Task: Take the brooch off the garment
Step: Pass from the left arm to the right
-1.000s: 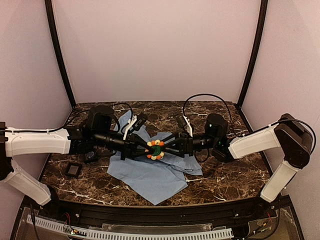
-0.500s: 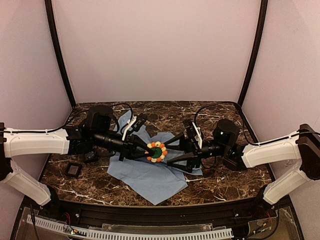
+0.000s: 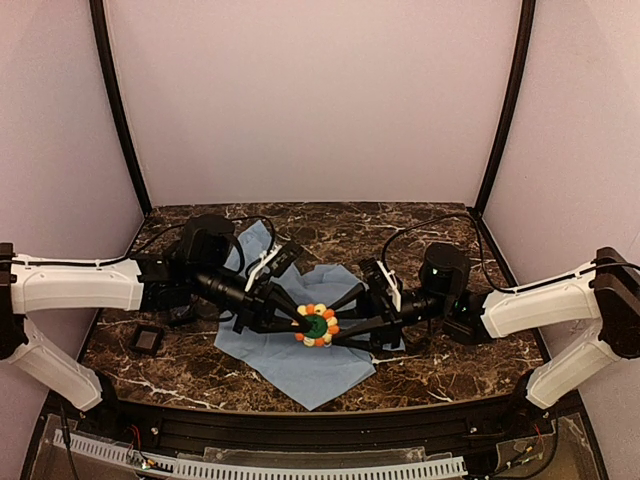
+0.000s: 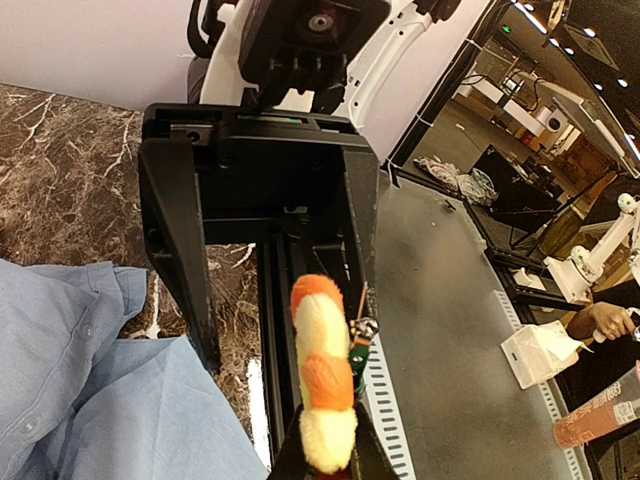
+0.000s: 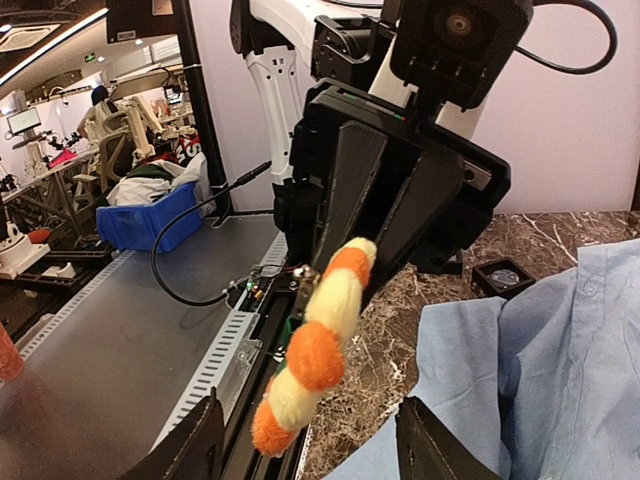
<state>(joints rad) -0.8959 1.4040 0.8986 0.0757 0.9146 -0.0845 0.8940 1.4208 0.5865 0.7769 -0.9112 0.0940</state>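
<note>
The brooch [image 3: 316,325], a flower of orange and yellow petals around a dark green centre, hangs in the air just above the light blue garment [image 3: 300,365], apart from the fabric. My left gripper [image 3: 304,321] is shut on it from the left. In the left wrist view the brooch [image 4: 322,380] stands edge-on between my left gripper's [image 4: 325,466] tips. My right gripper [image 3: 337,322] faces it from the right, open, its fingers either side of the brooch without touching. In the right wrist view the brooch [image 5: 315,350] sits ahead of the open right gripper [image 5: 310,440].
The garment lies crumpled on the marble table [image 3: 450,365], also seen in the wrist views [image 4: 90,390] [image 5: 560,370]. A small black square pad [image 3: 148,340] lies at the left and shows in the right wrist view [image 5: 498,275]. A black rail [image 3: 300,430] lines the near edge.
My right gripper let go of the brooch, opened and drew back right, then came in again. My left gripper has carried the brooch toward the near edge, still above the shirt.
</note>
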